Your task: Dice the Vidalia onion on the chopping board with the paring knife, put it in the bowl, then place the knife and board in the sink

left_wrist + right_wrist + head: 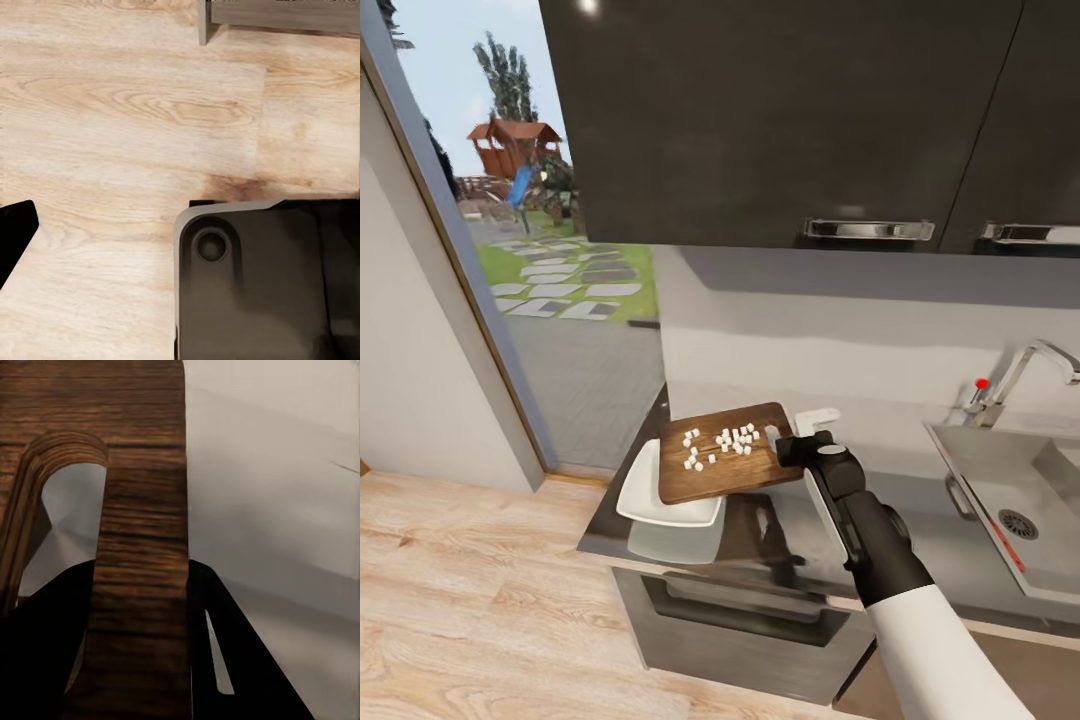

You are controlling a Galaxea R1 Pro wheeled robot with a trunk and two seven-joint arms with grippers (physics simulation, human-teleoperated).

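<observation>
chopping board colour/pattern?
Dark brown chopping board with visible wood grain; the right wrist view shows it best.

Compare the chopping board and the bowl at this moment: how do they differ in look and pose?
The chopping board is dark-brown wood with grain; the bowl is plain white. The board is held at one end by the right pincer, raised over the bowl, while the bowl rests on the countertop. The board carries pale onion bits. Both have rounded corners.

The board point(728, 455) sits at frame centre, over the bowl point(645, 495) to its lower left; onion bits point(722, 442) lie on it. The sink point(1015, 500) is at far right.
</observation>
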